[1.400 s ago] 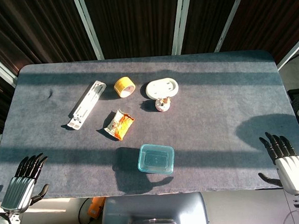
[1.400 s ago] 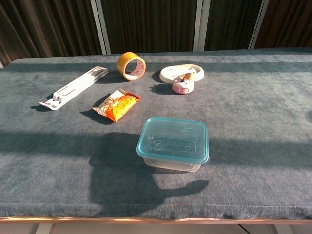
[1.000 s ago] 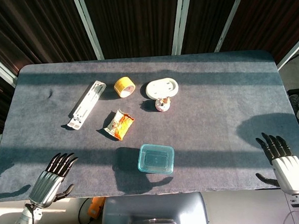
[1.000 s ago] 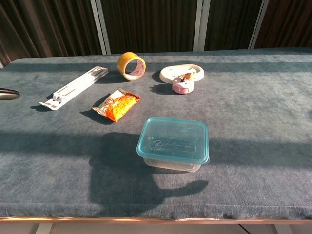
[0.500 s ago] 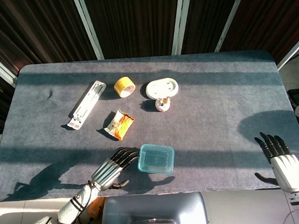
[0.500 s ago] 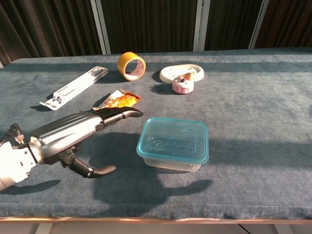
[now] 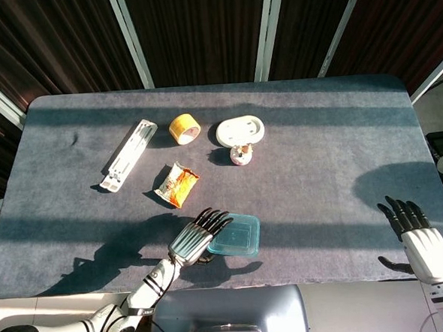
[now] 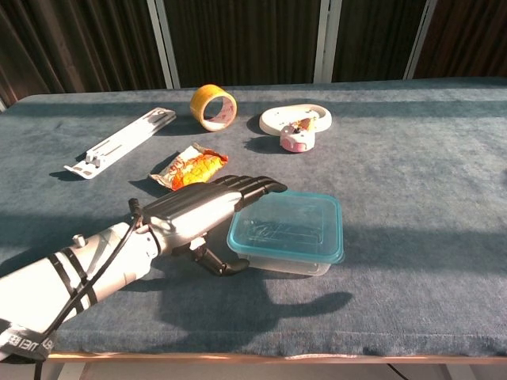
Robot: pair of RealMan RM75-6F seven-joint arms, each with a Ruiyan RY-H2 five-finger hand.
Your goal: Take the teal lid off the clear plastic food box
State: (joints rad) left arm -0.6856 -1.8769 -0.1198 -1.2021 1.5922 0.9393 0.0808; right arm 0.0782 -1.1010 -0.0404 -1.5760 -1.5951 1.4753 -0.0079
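Observation:
The clear plastic food box (image 8: 297,264) sits near the table's front edge, its teal lid (image 8: 295,228) (image 7: 237,236) seated on top. My left hand (image 8: 204,211) (image 7: 195,240) is at the box's left side, fingers stretched over the lid's left edge and thumb curled against the box's near-left wall. It touches the box but I cannot tell whether it grips it. My right hand (image 7: 419,238) shows only in the head view, at the table's front right corner, fingers spread and holding nothing.
Behind the box lie an orange snack packet (image 8: 190,169), a white bracket (image 8: 120,142), a yellow tape roll (image 8: 213,107), a white oval dish (image 8: 295,119) and a small pink-white item (image 8: 298,137). The grey table (image 8: 420,174) has bare cloth on the right.
My left hand has swept in from the front left corner to the box and now touches its left side. The box has shifted slightly right. The right hand has barely moved.

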